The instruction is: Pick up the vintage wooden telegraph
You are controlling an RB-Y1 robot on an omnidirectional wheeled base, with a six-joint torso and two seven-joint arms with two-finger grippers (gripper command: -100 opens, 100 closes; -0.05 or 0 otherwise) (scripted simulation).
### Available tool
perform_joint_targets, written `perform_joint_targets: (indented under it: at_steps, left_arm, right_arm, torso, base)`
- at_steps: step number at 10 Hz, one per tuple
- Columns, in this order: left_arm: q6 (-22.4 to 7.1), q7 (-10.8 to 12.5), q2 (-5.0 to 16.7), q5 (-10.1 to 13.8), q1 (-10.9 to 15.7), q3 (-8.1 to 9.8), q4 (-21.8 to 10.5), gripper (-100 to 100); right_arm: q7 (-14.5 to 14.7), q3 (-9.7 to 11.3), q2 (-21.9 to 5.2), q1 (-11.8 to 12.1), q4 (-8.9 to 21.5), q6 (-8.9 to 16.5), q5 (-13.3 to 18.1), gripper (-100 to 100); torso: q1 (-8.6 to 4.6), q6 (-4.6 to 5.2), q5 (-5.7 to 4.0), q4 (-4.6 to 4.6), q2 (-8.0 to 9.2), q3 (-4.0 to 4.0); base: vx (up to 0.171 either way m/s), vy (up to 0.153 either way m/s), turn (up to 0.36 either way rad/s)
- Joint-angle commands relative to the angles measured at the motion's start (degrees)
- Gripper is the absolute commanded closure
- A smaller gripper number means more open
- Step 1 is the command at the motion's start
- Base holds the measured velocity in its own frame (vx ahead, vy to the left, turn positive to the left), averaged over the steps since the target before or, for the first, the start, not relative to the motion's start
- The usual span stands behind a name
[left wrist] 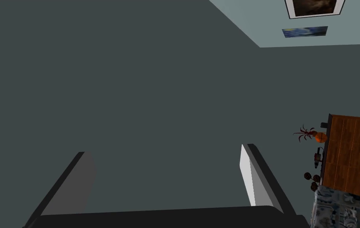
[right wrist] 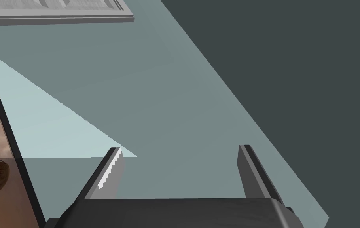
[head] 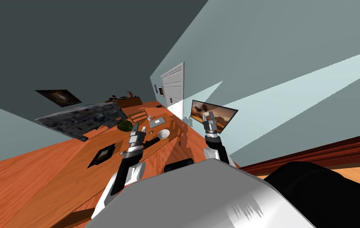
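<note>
Left gripper [head: 137, 126] and right gripper [head: 208, 114] both stand spread, empty. The telegraph [left wrist: 317, 156], seemingly the small dark piece on the table by the white bowl, probably handles rigid, light, delicate; grip its base

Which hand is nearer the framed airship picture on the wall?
Right. The right hand is raised close before the framed picture; the left hand is farther off to the side, near the white bowl.
</note>
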State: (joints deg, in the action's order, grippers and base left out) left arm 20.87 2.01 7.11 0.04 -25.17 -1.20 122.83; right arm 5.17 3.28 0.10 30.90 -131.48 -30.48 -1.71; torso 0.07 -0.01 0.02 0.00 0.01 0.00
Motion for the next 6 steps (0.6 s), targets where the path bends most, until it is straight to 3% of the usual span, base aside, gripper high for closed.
perform_joint_targets:
  at_steps: [1, 6]
  left_arm:
    - [-2.43, 0.75, 1.74, 1.39, 0.93, -0.57, -1.62, -100]
    - [-8.71, 2.91, 5.01, 5.19, 2.96, -2.34, -6.09, -100]
  right_arm:
    - [0.0, 0.0, 0.0, 0.0, 0.0, 0.0, 0.0, 0]
    - [0.0, 0.0, 0.0, 0.0, 0.0, 0.0, 0.0, 0]
  torso:
    - [0.0, 0.0, 0.0, 0.0, 0.0, 0.0]
    - [0.0, 0.01, 0.0, 0.0, -0.03, -0.01]
  base:
    - [-0.005, 0.018, 0.063]
    - [0.003, 0.019, 0.042]
